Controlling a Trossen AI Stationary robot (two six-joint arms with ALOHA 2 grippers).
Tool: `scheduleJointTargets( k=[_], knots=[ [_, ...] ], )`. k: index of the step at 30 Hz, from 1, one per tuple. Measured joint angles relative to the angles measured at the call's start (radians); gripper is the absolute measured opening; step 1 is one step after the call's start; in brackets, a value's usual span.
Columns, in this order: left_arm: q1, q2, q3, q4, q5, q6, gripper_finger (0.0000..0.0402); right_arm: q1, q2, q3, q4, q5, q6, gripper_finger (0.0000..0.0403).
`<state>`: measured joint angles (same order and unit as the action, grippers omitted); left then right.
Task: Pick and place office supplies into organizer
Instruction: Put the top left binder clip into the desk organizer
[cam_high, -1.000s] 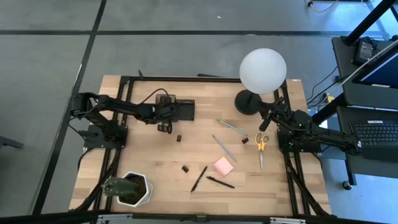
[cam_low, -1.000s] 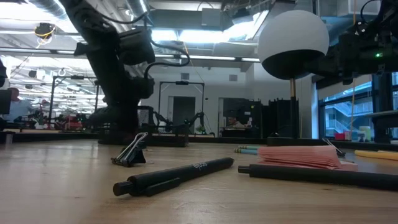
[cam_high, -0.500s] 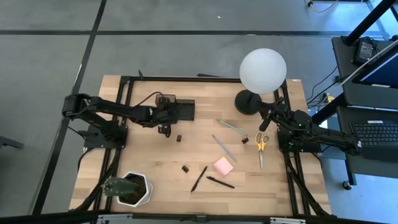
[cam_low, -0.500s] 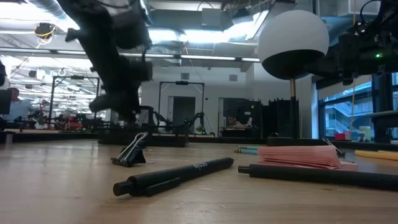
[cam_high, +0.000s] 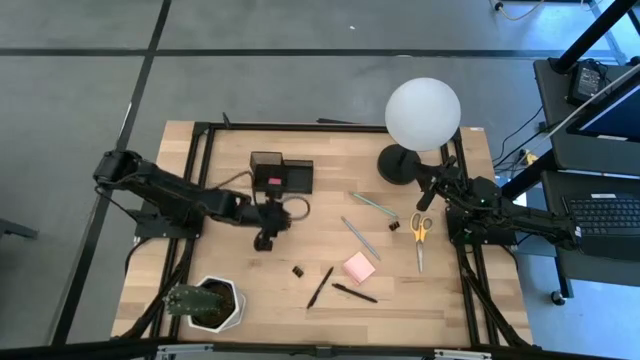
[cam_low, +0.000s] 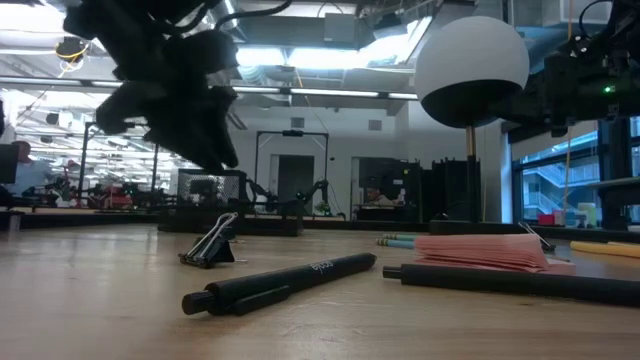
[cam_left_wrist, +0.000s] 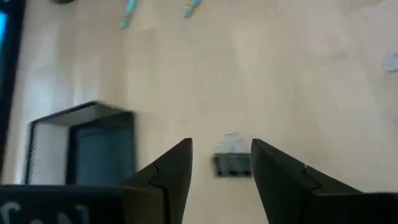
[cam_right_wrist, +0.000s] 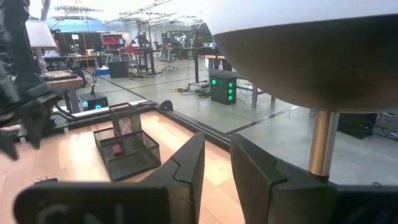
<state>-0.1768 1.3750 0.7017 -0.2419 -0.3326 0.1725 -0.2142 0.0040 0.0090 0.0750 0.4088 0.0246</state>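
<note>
Clip (cam_left_wrist: 232, 163) lay flat on the table straight ahead of your left gripper (cam_left_wrist: 221, 163), framed between its partly open, empty fingers, just beside the organizer (cam_high: 281, 173). Your right gripper (cam_right_wrist: 214, 163) waited far off, partly open, holding nothing.

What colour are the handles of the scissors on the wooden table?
Yellow. The scissors' handles show best in the high view, near the right arm.
</note>
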Motion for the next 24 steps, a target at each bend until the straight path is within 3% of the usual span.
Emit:
scheduleJointTargets(
  k=[8,13,24],
  knots=[
    [-0.086,0.145,0.000,0.097,-0.215,-0.085,0.0158,0.000,0.000,0.000,0.000,0.000,0.023,0.0081],
    [-0.085,0.205,0.000,0.114,-0.227,-0.179,0.0159,0.000,0.000,0.000,0.000,0.000,0.024,0.0081],
    [-0.083,0.288,0.000,0.116,-0.252,-0.217,0.0154,0.000,0.000,0.000,0.000,0.000,0.022,0.0081]
  ],
)
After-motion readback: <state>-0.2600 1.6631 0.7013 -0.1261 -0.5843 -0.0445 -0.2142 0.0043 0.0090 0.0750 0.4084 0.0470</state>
